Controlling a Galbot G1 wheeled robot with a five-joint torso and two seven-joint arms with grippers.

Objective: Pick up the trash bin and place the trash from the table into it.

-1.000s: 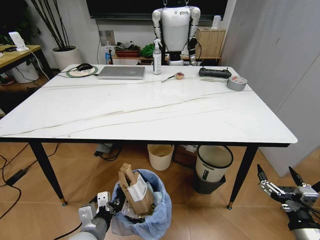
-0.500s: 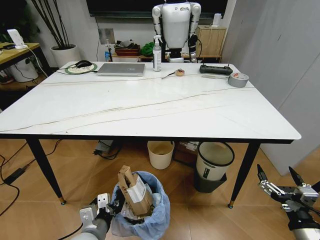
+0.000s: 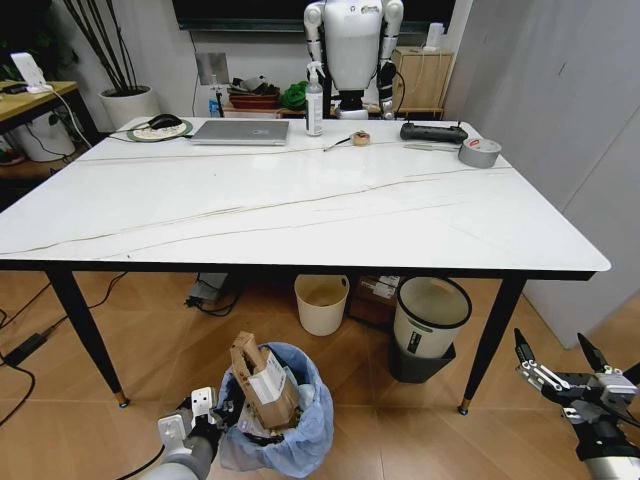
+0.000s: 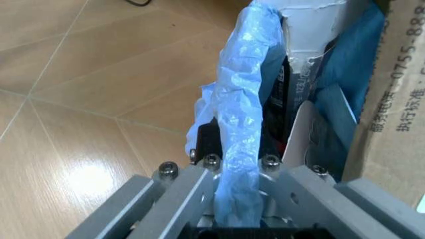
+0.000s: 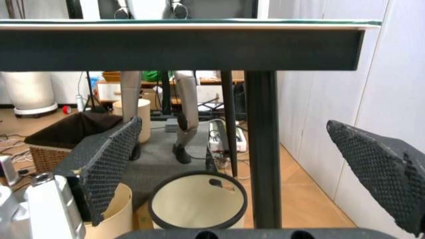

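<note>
The trash bin (image 3: 290, 440), lined with a crinkled blue bag, hangs from my left gripper in front of the table (image 3: 300, 215). A torn brown cardboard box (image 3: 258, 378) and white paper stick up out of it. My left gripper (image 3: 218, 412) is shut on the bin's near-left rim. In the left wrist view the blue bag (image 4: 239, 114) runs between the fingers, with the box (image 4: 391, 99) beside it. My right gripper (image 3: 555, 362) hangs low at the right, open and holding nothing, its black pads (image 5: 109, 169) wide apart.
On the table's far side are a silver laptop (image 3: 240, 132), a spray bottle (image 3: 314, 100), a black controller (image 3: 432, 131) and a grey tape roll (image 3: 479, 152). Under the table stand a cream bucket (image 3: 321, 303) and a grey bin (image 3: 430, 318). A black table leg (image 5: 265, 149) is near my right gripper.
The whole head view has shifted, so the camera moved; the table now looks a little nearer and wider. The left gripper stays shut on the bin's rim and the right stays open.
</note>
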